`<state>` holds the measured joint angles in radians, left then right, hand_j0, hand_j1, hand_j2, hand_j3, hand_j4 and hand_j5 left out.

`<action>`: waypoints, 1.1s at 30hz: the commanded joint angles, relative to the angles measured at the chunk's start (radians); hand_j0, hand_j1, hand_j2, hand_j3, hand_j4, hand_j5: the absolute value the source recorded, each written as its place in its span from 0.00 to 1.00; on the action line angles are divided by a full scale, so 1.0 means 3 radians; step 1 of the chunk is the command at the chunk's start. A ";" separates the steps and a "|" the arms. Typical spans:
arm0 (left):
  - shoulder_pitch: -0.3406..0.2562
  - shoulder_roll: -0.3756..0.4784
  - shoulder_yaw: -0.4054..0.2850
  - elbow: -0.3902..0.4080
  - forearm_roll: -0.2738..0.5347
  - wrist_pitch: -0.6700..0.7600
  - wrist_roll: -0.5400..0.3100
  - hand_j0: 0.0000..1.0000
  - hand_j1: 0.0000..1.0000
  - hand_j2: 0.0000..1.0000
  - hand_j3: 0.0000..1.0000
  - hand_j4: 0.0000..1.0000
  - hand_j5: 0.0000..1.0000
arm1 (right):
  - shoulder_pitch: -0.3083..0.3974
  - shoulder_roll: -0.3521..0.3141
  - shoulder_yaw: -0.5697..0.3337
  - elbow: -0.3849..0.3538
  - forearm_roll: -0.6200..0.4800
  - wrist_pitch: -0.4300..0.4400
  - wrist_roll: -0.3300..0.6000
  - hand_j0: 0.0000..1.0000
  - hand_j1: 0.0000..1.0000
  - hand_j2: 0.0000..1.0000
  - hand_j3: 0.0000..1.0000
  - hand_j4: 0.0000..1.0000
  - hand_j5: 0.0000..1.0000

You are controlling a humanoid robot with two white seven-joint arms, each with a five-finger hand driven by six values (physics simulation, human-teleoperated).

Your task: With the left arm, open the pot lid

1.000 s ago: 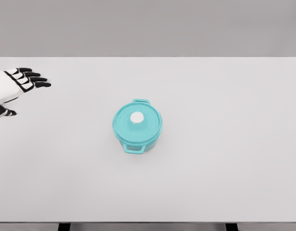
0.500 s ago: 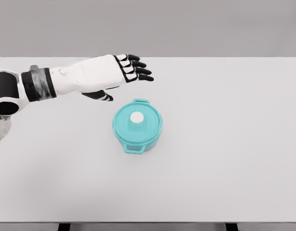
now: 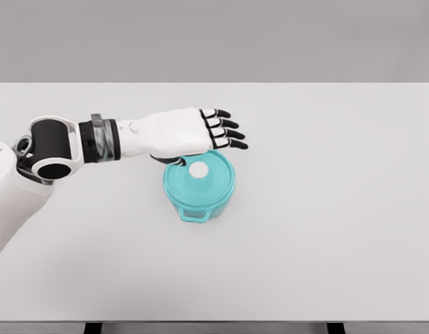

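A white table (image 3: 326,243) fills most of the view, its surface plain and matte. Its far edge runs straight across against a flat grey backdrop (image 3: 214,38). At the near edge, two dark legs (image 3: 93,328) show beneath the tabletop, one left and one right.

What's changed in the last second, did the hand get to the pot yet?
The left hand swept in from the table's far left edge toward the middle and now hovers over the back rim of the teal pot, fingers spread, holding nothing. The lid with its white knob is still on, and the pot has not moved.
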<state>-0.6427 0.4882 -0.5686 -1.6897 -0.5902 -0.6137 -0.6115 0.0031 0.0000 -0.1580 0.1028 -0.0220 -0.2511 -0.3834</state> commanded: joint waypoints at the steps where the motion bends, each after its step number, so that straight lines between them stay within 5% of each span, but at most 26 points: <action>1: 0.0000 0.0035 -0.0124 -0.0003 0.0152 0.0009 0.0002 1.00 1.00 1.00 1.00 1.00 1.00 | 0.0000 0.0000 0.0000 0.0000 -0.0003 -0.0002 0.0000 1.00 1.00 1.00 1.00 1.00 1.00; 33: 0.0061 0.0183 -0.0196 0.0008 0.0055 0.0009 0.0002 0.99 0.99 0.99 0.99 0.99 0.99 | 0.0000 0.0000 0.0000 0.0000 -0.0003 -0.0002 0.0000 1.00 1.00 1.00 1.00 1.00 1.00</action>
<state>-0.6243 0.5428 -0.6278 -1.6883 -0.5689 -0.6136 -0.6114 0.0031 0.0000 -0.1579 0.1028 -0.0220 -0.2511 -0.3834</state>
